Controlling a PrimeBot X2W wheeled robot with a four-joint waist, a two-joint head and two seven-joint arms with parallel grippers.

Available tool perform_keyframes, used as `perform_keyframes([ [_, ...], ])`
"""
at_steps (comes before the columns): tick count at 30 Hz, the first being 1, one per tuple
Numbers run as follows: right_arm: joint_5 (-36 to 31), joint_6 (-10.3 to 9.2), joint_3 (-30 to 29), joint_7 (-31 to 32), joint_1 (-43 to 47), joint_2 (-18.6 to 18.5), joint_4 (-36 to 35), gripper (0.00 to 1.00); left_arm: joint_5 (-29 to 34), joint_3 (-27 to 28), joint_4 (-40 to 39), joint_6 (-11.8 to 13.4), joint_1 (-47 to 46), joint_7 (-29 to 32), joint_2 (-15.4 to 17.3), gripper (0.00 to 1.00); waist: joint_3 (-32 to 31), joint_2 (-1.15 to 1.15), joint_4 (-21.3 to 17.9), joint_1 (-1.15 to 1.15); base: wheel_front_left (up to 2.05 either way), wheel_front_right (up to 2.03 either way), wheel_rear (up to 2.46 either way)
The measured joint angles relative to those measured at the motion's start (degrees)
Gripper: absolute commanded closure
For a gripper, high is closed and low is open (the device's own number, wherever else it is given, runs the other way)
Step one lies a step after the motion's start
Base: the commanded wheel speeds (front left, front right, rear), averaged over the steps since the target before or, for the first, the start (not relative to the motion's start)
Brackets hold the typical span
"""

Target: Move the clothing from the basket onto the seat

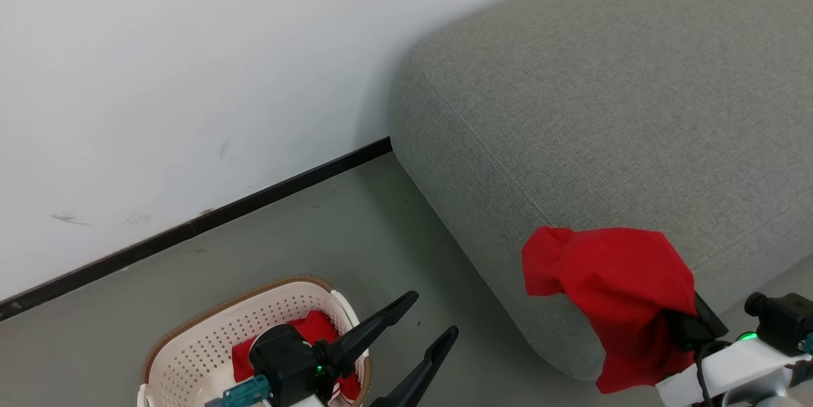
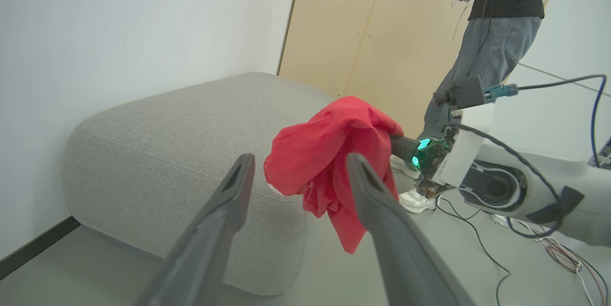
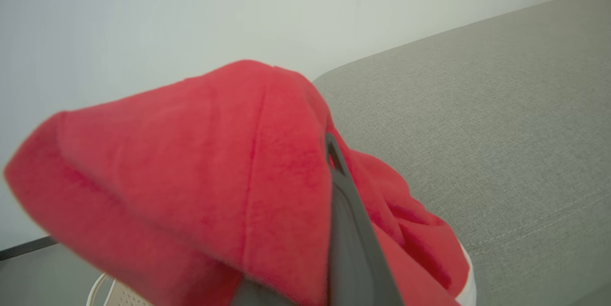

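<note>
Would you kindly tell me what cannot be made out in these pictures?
Right fingers: mostly wrapped by the held red garment in head and right wrist views.
Second red garment in the basket: largely covered by the left gripper in the head view, whose bottom edge cuts the basket.
Person: cut off above the chest by the left wrist view's top edge.

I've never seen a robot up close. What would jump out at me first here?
First, the bright red garment, bunched in the shut right gripper and held up in front of the big grey seat. Next, the second red garment, lying in the cream basket on the floor at lower left, with the open left gripper close by.
</note>
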Motion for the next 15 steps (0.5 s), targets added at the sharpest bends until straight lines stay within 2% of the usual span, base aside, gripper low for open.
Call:
perform_keyframes([
  [8,4.9,0.0,-3.28,0.02,-1.62,0.42,4.08,1.0,0.23,0.16,-0.53,0.0,0.51,0.0,-0.12,0.0,1.24,0.0,0.43,0.0,0.0,0.0,0.0],
  [15,9.82,0.0,-6.46,2.69,-7.15,0.89,7.51,1.0,0.7,-0.08,-1.07,0.0,0.62,-0.07,-0.07,0.0,2.58,0.0,1.07,0.0,0.0,0.0,0.0],
])
